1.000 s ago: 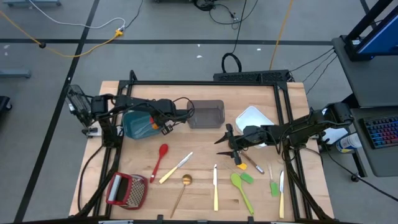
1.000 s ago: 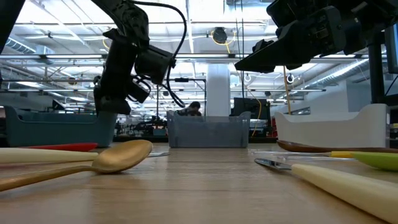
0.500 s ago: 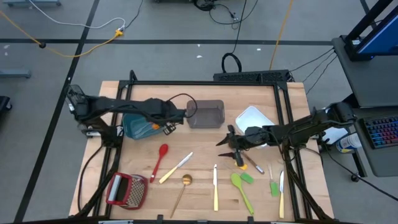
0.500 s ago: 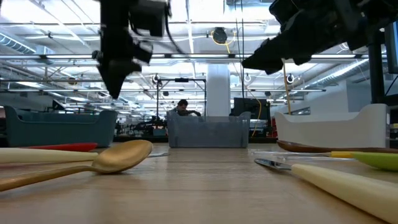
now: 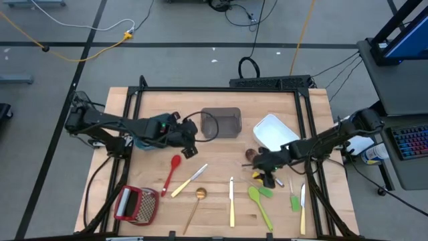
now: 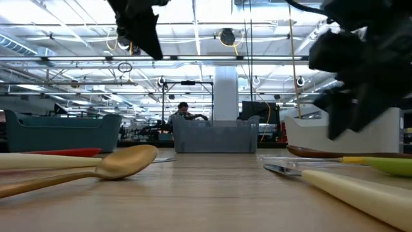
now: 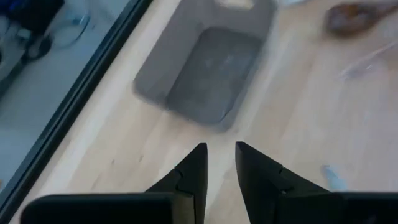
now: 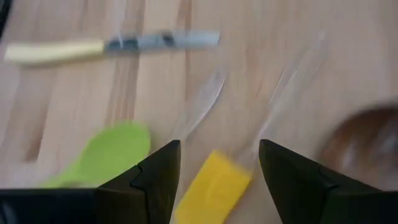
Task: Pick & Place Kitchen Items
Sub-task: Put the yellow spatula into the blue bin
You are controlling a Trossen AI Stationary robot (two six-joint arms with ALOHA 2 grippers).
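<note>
Slim utensils lie flat on the wooden table. They include a red spoon [image 5: 174,169], a gold spoon [image 5: 198,198], cream-handled knives [image 5: 232,202] and a green spatula [image 5: 259,203]. My right gripper [image 5: 267,175] hangs open, slanting down. Its fingers stand on either side of a yellow spatula [image 8: 214,186], beside the green spatula [image 8: 109,152] and a brown wooden spoon [image 8: 364,134]. My left gripper [image 5: 189,148] is raised above the table between the teal bin [image 5: 144,132] and the grey bin [image 7: 208,78]. There is a narrow gap between its fingers [image 7: 221,147] and nothing in it.
A white bin [image 5: 273,130] stands at the back right and a red-framed grater [image 5: 136,204] at the near left corner. A small green spatula [image 5: 294,201] and another knife [image 5: 302,209] lie at the near right. A black frame runs along the table's edges.
My left gripper has risen from over the teal bin, swung toward the table's middle and tipped up from pointing down to slanting. My right gripper has gone toward the near edge and down, rolling and tipping downward, and is now over the yellow spatula.
</note>
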